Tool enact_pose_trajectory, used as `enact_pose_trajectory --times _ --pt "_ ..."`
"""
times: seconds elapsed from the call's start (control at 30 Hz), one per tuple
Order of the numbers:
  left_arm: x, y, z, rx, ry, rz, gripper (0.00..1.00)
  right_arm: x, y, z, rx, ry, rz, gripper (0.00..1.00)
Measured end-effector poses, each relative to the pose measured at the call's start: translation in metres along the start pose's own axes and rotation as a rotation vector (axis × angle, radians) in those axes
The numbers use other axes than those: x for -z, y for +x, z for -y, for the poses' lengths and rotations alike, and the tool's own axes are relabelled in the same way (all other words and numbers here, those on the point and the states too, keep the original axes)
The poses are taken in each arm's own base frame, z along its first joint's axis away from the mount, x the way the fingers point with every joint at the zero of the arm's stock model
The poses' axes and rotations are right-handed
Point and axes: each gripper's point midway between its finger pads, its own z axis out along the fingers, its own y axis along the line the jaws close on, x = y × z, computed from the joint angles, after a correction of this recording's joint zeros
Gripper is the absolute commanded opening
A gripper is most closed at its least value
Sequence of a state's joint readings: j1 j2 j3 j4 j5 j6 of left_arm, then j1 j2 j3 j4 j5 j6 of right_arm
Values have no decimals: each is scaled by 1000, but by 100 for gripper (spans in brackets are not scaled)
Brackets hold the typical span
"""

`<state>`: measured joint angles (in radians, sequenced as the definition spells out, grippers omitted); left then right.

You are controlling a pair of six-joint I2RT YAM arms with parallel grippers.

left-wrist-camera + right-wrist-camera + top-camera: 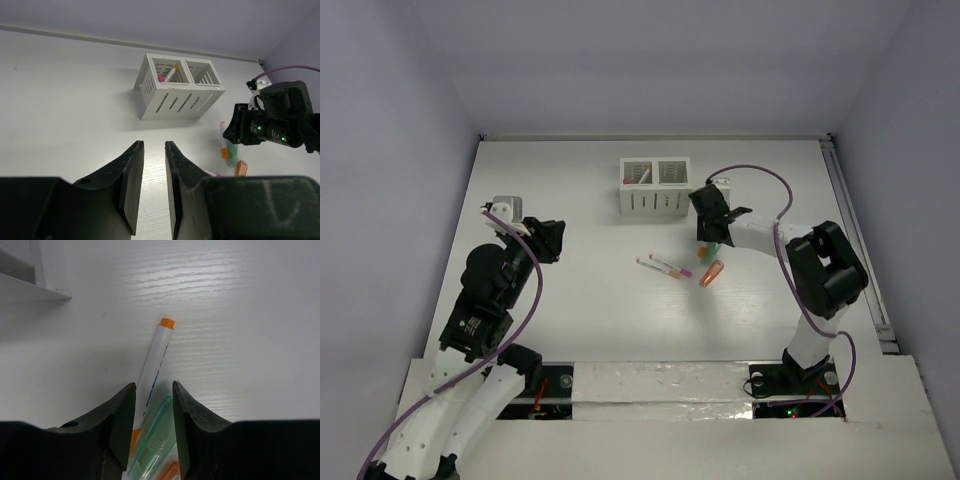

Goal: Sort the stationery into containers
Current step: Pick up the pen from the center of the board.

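Note:
The white two-compartment container (pixel 655 186) (pixel 177 93) stands at the back middle, and a pen (pixel 169 74) leans in its left compartment. My right gripper (pixel 707 240) (pixel 154 386) is low over the table just right of it. Its jaws are open and straddle a white pen with orange ends (pixel 154 362) and a mint-green stubby piece (pixel 157 437), both lying flat. An orange stubby piece (pixel 711 273) (pixel 241 168) lies just nearer. Two pens, one with a pink cap and one with an orange cap, lie to the left of it. My left gripper (pixel 552 240) (pixel 154 145) hovers at the left, jaws narrowly apart and empty.
A corner of the container's wall (pixel 30 287) shows at the upper left of the right wrist view. A rail (pixel 855 230) runs along the table's right edge. The right arm's purple cable (pixel 765 175) loops above its wrist.

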<state>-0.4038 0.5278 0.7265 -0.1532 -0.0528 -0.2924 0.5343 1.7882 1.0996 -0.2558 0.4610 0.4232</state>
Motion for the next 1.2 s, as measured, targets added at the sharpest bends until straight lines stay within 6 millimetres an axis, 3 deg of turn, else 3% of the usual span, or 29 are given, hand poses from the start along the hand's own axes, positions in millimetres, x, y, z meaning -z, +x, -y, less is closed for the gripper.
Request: enact_pose_trajectory --times 0.23,0.47,0.57,0.8,0.9,0.97,1.03,1.2 --pt "0 0 0 0 0 0 21 -14 -2 1 -24 -16 -33 39" --pt "0 0 0 0 0 0 21 -28 -3 3 -44 -20 -60 22" --pt "0 0 0 0 0 0 21 -29 -5 5 -48 -19 -62 4" --pt "0 0 1 0 3 -2 25 -19 -13 4 -69 -45 -24 0" --pt "0 1 4 -1 22 -6 33 6 -36 4 -95 -98 54 0" --pt "0 1 9 -3 51 -9 42 29 -67 -1 -135 -165 147 0" --pt "1 0 15 -7 86 -10 53 55 -99 -10 -171 -245 250 0" --pt "4 -1 38 -22 213 -16 62 102 -156 -42 -198 -397 444 0"
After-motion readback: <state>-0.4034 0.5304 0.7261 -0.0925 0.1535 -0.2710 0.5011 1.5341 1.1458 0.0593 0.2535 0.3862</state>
